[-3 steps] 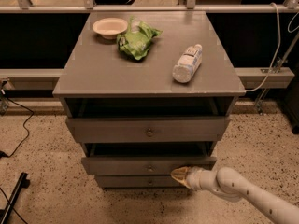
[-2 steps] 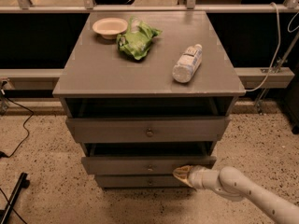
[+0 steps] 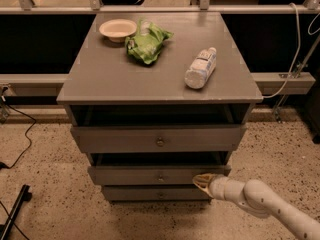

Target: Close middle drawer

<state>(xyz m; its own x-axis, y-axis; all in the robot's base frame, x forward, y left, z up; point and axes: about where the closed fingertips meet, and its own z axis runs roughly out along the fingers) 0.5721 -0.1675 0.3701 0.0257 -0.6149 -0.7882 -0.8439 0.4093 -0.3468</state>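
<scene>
Middle drawer (image 3: 150, 175), the 2nd of 3 in the grey bench (image 3: 100, 79), sits at 6 o'clock in the view. It is partly pulled out, with a dark gap showing above its low front. The top drawer (image 3: 125, 139) above it also stands open, and the lowest drawer (image 3: 140, 193) looks nearly shut.

On the bench top, from left to right, a pale bowl (image 3: 117, 29) lies at 11 o'clock, a green bag (image 3: 147, 41) just beside it at 12 o'clock, and a plastic bottle (image 3: 201, 68) on its side at 1 o'clock.

The claw (image 3: 202, 181) is at 3 o'clock from the drawer's small knob (image 3: 161, 176), with its tip against or just off the right end of the front. It is closed. The arm (image 3: 270, 206) runs away toward 4 o'clock.

The main risk, as I judge it, comes from that off-centre contact. A push at the right end could skew the drawer in its runners and jam it short of closed. The tip also sits low on the front, so it might slip down onto the lowest drawer or off the right corner. A hard shove could shake the bench and set the bottle rolling.
</scene>
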